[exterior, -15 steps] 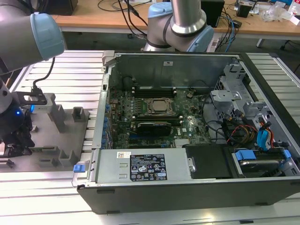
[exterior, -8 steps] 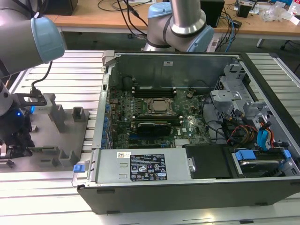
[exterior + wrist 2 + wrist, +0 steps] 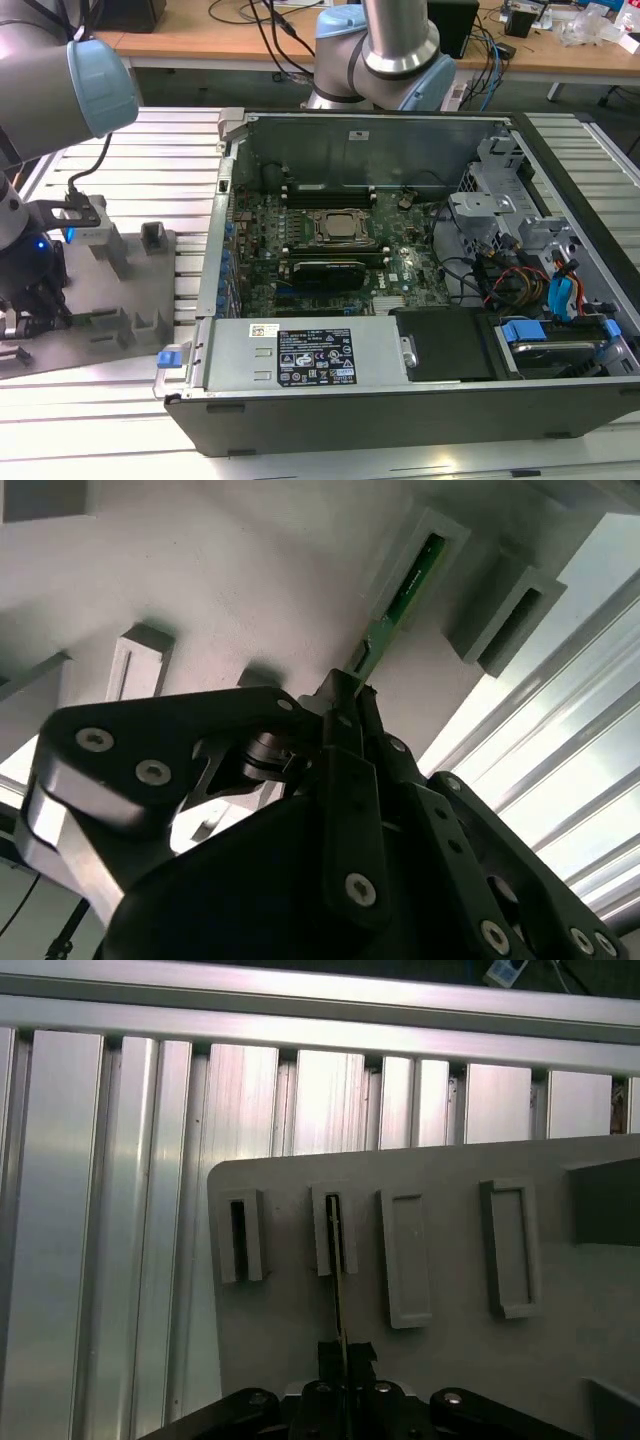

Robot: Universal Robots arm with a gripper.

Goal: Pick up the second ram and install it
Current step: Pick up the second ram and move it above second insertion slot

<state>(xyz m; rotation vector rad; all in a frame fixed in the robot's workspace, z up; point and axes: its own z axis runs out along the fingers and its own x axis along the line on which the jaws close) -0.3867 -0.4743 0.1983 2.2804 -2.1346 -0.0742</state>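
Observation:
The second ram (image 3: 402, 588) is a thin green stick. Its far end stands in a narrow slot holder (image 3: 430, 555) on the grey fixture plate (image 3: 230, 570). My gripper (image 3: 350, 692) is shut on the stick's near end, with both fingers pressed against its flat faces. In the first wrist view the ram (image 3: 337, 1260) shows edge-on, running from its holder into the gripper (image 3: 343, 1352). In the exterior view the arm's wrist (image 3: 40, 250) hangs over the fixture plate (image 3: 110, 330) at the exterior view's left, outside the open computer case (image 3: 240, 130).
Other holders (image 3: 405, 1257) stand on the plate beside the ram's slot, and ribbed aluminium table rails (image 3: 100, 1210) lie around it. Inside the case are the motherboard with the processor (image 3: 338, 227), black memory slots (image 3: 330, 192), a black-covered card (image 3: 325, 272), cables (image 3: 500, 275) and the power supply (image 3: 310, 357).

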